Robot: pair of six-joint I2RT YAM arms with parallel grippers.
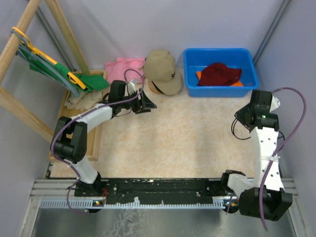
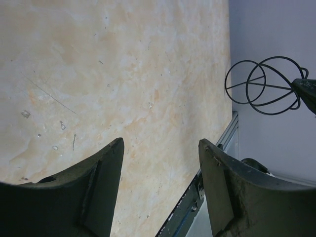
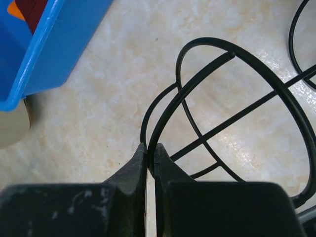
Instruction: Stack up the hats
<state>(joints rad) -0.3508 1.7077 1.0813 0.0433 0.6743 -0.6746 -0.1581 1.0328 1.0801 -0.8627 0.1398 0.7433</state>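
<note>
A tan cap point(image 1: 160, 71) sits at the back of the table, left of a blue bin point(image 1: 247, 76). In the bin a dark red hat point(image 1: 219, 74) lies on top of an orange hat point(image 1: 199, 75). No black cap is in view. My left gripper point(image 1: 146, 102) is open and empty just in front of the tan cap; the left wrist view shows only bare table between its jaws point(image 2: 160, 143). My right gripper point(image 1: 241, 117) hovers in front of the bin's right end. It is shut point(image 3: 150, 148), gripping a black wire stand by one of its rings.
A pink folded cloth point(image 1: 123, 66) lies left of the tan cap. A green garment on a yellow hanger point(image 1: 49, 66) hangs from a wooden frame point(image 1: 19, 106) at the left, above a wooden tray point(image 1: 94, 133). A metal rail point(image 1: 158, 190) runs along the near edge.
</note>
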